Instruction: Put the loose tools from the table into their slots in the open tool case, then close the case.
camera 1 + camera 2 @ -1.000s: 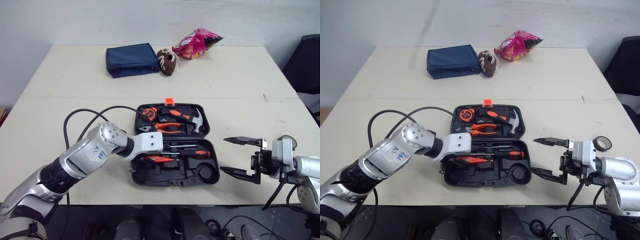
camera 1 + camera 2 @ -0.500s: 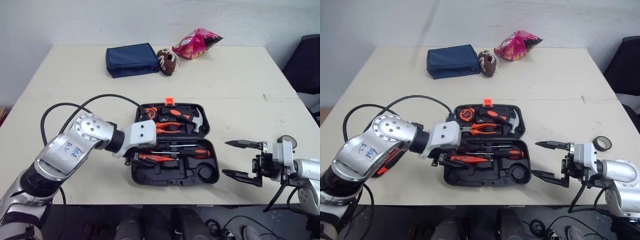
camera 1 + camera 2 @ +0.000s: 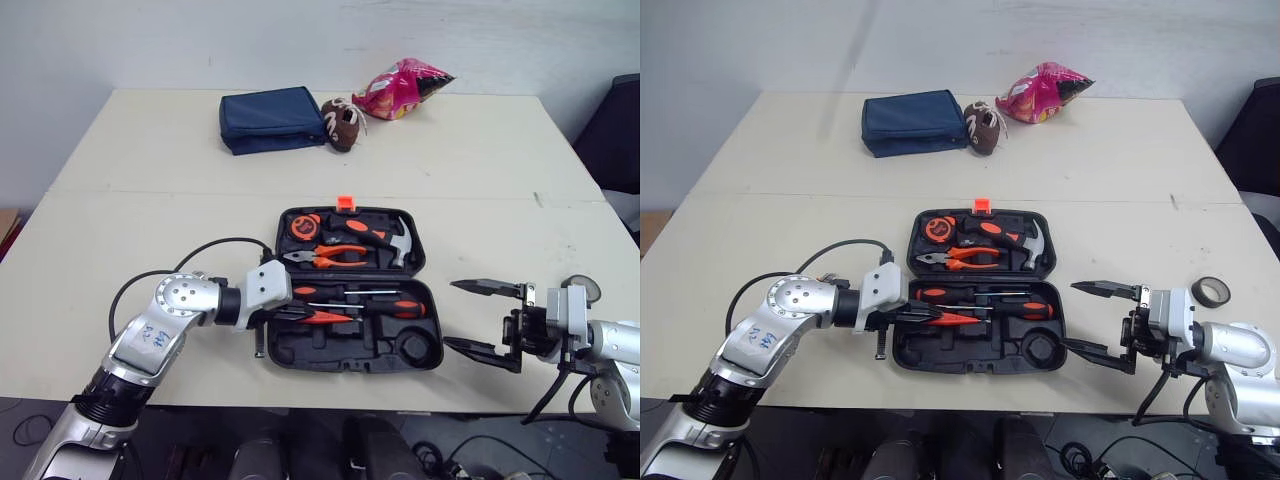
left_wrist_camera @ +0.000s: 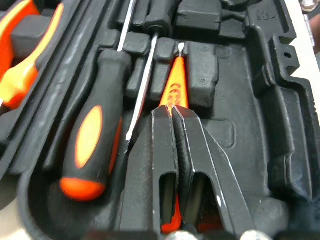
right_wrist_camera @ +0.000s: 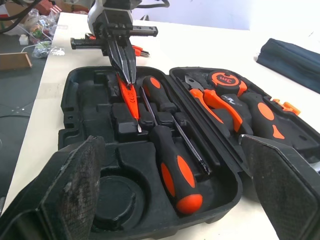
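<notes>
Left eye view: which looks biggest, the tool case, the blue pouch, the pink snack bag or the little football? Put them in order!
1. tool case, though it sits nearest the camera
2. blue pouch
3. pink snack bag
4. little football

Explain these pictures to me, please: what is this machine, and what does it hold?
It is a humanoid robot with two arms, each ending in a two-finger gripper. Two pictures come from its head, above a table; two from cameras on its wrists. An open tool case lies there with hammer, pliers and screwdrivers. The left gripper is shut and empty, over a slim orange tool inside the case. The right gripper is open and empty beside it. Farther back lie a blue pouch and a pink bag.
</notes>
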